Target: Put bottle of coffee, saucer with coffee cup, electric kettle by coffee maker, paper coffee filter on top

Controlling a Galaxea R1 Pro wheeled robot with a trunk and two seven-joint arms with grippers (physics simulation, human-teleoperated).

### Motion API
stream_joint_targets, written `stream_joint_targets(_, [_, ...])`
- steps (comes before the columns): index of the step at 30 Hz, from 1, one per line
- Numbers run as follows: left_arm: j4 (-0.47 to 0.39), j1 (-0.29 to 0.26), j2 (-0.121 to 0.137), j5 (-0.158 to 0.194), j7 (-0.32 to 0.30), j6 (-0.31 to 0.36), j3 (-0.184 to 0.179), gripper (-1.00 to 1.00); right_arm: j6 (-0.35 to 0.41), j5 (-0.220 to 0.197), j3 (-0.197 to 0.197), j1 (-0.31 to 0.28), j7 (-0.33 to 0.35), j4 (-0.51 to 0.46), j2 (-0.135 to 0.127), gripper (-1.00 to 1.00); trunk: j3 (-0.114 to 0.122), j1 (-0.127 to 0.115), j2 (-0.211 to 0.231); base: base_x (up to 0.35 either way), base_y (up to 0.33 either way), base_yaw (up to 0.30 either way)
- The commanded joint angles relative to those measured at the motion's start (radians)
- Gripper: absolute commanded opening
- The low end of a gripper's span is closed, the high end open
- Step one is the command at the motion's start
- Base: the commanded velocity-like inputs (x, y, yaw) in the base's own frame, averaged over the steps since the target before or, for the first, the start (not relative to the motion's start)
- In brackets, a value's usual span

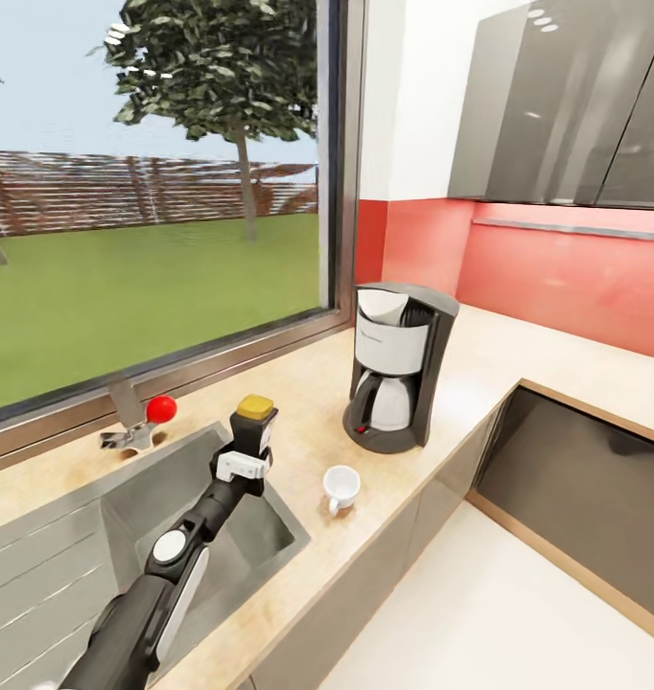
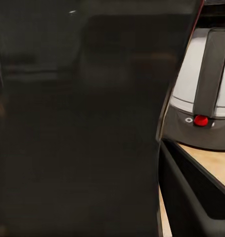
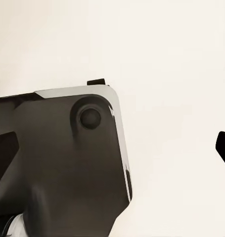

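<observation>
beige table (image 1: 298, 383) under the window: left end effector (image 1: 250, 450) is clamped on the bottle of coffee (image 1: 254, 422), over the sink's (image 1: 126, 517) rim. best lowered upright just beside the coffee maker (image 1: 399, 374), clear of the coffee cup (image 1: 341, 487).

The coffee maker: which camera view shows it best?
The head view: the whole coffee maker stands on the countertop, carafe included. The left wrist view gives only a close part of its carafe handle and red switch, beside the dark held bottle.
</observation>
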Motion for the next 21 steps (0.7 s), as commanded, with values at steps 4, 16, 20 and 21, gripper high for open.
stream_joint_targets(4, [0.016, -0.001, 0.0, -0.002, -0.003, -0.004, 0.0, -1.0, -0.003, -0.007, 0.003, -0.001, 0.0, 0.0, 0.0, 1.0, -0.002, 0.001, -0.002, 0.24, -0.001, 0.0])
stream_joint_targets(16, [0.023, -0.001, 0.0, -0.006, -0.003, -0.004, 0.001, -1.0, -0.003, -0.007, 0.003, 0.0, 0.0, 0.0, 0.0, 1.0, -0.002, 0.001, -0.002, 0.204, -0.173, 0.0])
stream_joint_targets(20, [0.022, -0.001, 0.0, -0.005, -0.003, -0.004, 0.001, -1.0, -0.003, -0.007, 0.003, 0.0, 0.0, 0.0, 0.0, 1.0, -0.002, 0.001, -0.002, 0.092, -0.262, 0.0])
stream_joint_targets(21, [0.022, -0.001, 0.0, -0.004, -0.003, -0.004, 0.001, -1.0, -0.003, -0.007, 0.003, 0.0, 0.0, 0.0, 0.0, 1.0, -0.002, 0.001, -0.002, 0.093, -0.261, 0.0])
